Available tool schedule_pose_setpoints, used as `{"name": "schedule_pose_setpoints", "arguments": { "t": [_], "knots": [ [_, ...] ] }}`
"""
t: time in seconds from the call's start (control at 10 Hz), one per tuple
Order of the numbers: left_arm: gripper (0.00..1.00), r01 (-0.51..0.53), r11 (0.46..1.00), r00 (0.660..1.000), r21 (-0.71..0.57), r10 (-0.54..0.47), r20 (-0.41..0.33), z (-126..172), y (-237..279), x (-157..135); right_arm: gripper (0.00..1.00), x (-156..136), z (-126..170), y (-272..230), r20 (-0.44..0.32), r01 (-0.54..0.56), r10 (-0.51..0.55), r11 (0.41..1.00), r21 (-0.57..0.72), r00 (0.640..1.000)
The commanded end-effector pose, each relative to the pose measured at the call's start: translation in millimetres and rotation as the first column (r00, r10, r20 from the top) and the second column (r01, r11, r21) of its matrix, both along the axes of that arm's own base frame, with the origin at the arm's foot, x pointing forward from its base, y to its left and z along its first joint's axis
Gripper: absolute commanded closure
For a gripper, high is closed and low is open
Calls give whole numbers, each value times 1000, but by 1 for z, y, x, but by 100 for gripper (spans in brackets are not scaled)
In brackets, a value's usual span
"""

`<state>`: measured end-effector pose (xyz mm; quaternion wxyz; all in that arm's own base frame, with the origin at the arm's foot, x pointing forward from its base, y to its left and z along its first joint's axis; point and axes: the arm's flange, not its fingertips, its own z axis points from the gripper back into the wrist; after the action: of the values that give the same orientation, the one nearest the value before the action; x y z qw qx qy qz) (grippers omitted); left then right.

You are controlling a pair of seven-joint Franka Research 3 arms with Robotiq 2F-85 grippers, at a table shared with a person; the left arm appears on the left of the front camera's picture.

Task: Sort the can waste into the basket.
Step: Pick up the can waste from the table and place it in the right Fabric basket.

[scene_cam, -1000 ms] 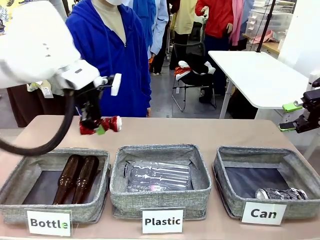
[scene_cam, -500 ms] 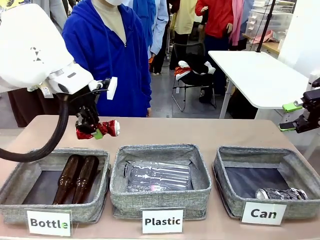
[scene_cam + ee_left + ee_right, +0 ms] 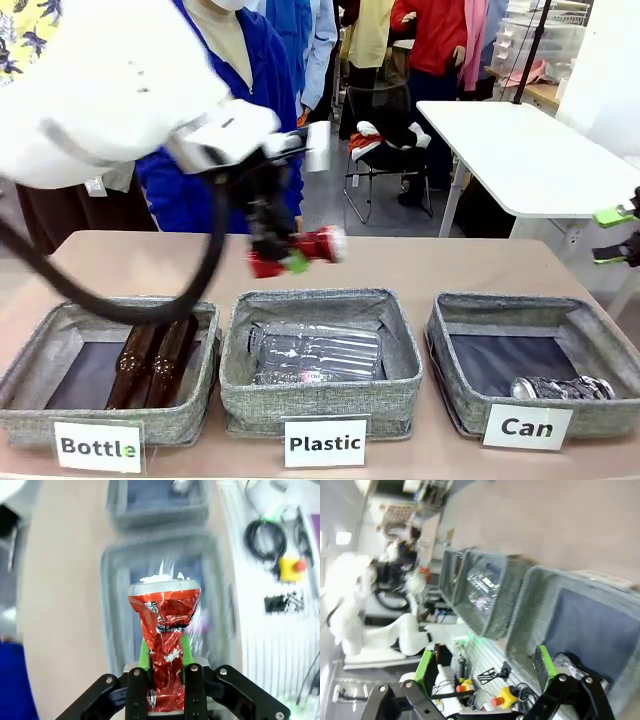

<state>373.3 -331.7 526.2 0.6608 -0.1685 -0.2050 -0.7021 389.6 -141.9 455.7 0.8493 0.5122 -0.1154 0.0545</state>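
Observation:
The crushed red can (image 3: pixel 312 246) hangs in the air over the far rim of the middle bin, with my left gripper (image 3: pixel 285 260) shut on it. In the left wrist view the red can (image 3: pixel 165 625) stands up between the green pads of the left gripper (image 3: pixel 165 682). The silver can (image 3: pixel 562 388) lies in the front right corner of the grey "Can" basket (image 3: pixel 452 335). My right gripper (image 3: pixel 622 235) is open at the far right edge, beyond the basket. In the right wrist view the right gripper (image 3: pixel 485 672) is spread wide above the basket (image 3: pixel 532 597).
The "Plastic" bin (image 3: pixel 320 405) with clear bottles (image 3: pixel 315 355) sits in the middle. The "Bottle" bin (image 3: pixel 40 345) with brown bottles (image 3: pixel 150 360) is at the left. A person in a blue jacket (image 3: pixel 285 120) stands across the table.
My left arm has swung to the right with the red can, from beyond the Bottle bin to over the Plastic bin's far rim. The right gripper has drifted slightly right.

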Motion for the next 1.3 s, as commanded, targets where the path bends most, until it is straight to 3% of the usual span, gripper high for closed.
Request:
{"name": "schedule_pose_setpoints", "arguments": {
  "t": [0.0,0.2,0.5,0.6,0.8,0.9,1.2],
  "knots": [
    [74,26,999,1000,-20,-26,-10,25,-79,9,0,-24,10,-36,-17,119,-121,989,-84,993],
    [74,35,996,997,-76,-40,-64,32,-190,8,0,-58,16,-83,40,265,-263,962,-60,964],
    [74,267,961,962,-70,-270,-39,14,-314,4,0,-104,7,-129,125,445,-454,891,97,882],
    [74,289,956,957,-49,-290,-23,8,-340,6,0,-122,2,-140,139,470,-485,874,128,864],
    [74,265,964,963,19,-265,40,-9,-368,18,0,-154,-12,-153,150,466,-483,874,133,863],
    [74,229,973,972,26,-230,38,-17,-372,27,0,-130,2,-153,104,476,-486,873,108,868],
    [74,200,978,979,67,-201,14,-31,-376,35,0,-130,2,-153,104,476,-486,873,108,868]
  ]
}}
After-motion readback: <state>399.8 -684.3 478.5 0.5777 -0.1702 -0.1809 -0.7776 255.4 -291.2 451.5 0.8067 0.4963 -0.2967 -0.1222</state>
